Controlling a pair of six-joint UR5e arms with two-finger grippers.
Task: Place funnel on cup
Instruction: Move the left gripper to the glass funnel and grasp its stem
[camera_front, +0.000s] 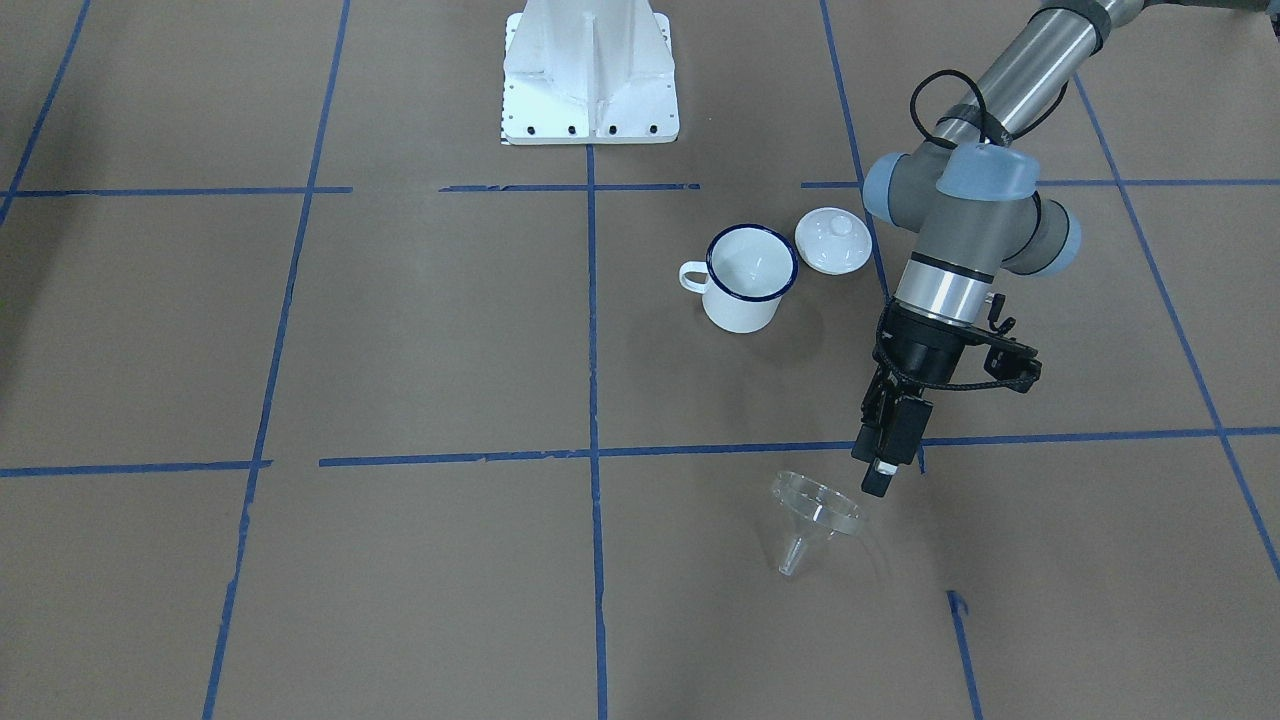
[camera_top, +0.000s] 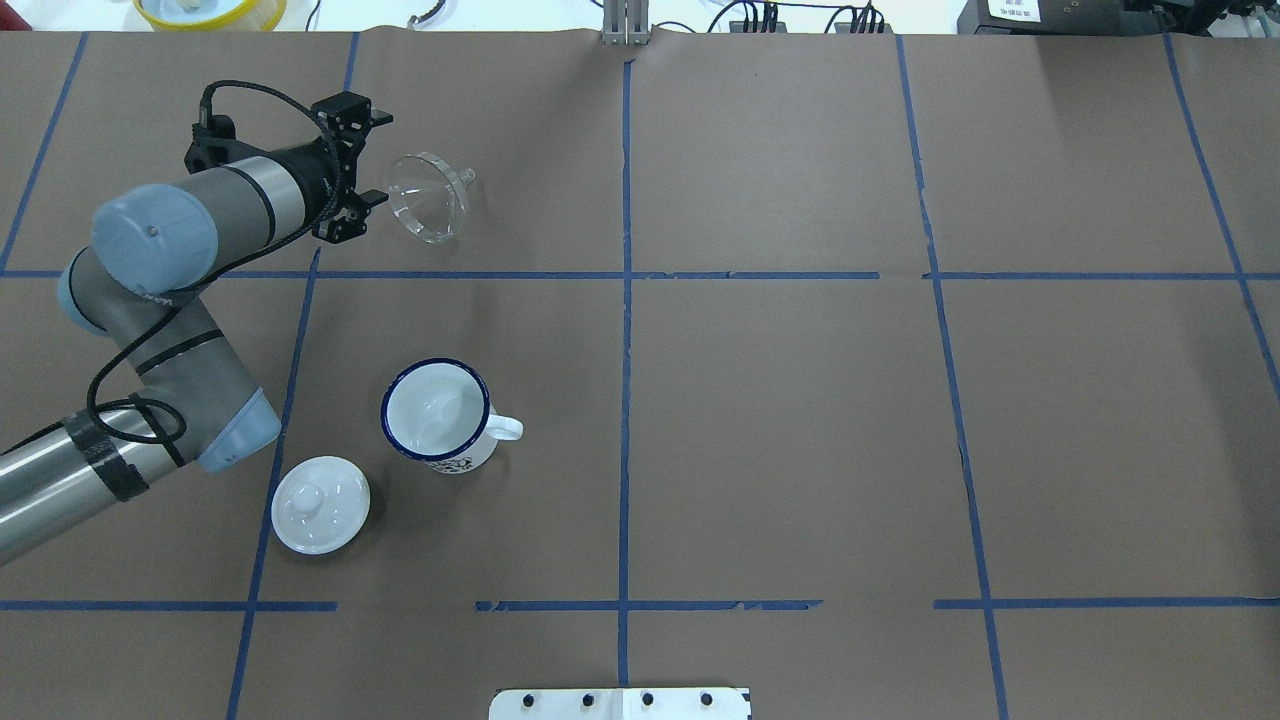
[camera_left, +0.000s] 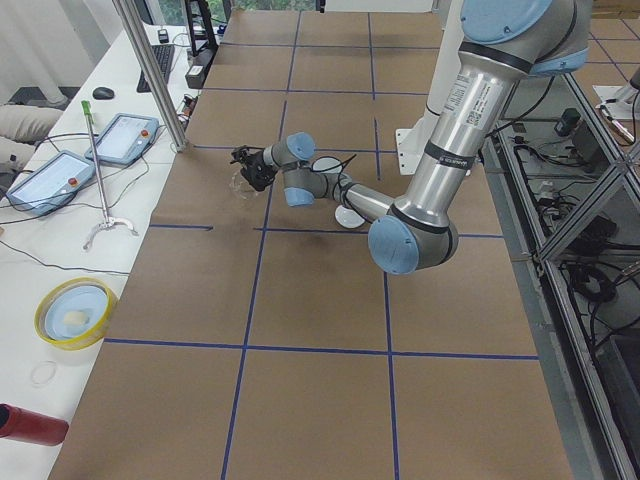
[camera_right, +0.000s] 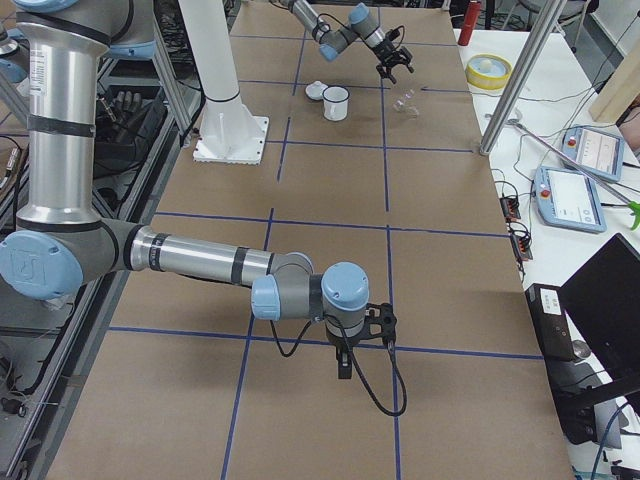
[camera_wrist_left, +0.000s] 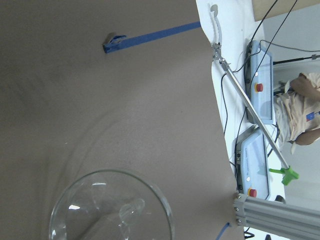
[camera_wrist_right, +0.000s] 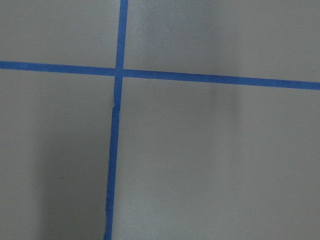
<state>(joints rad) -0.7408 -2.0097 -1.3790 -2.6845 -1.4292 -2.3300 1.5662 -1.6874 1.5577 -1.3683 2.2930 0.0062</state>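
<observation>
Closing the left gripper (camera_front: 876, 478), whose jaws look apart beside the tilted clear funnel (camera_front: 812, 508), you may nudge its thin rim and roll it away.

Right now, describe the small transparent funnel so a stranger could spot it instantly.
On the brown paper table, start at the white enamel mug with the dark blue rim. Across a blue tape line from it, beside the left gripper, lies the funnel, tilted. It alone is see-through, unlike the mug and white domed lid.
</observation>
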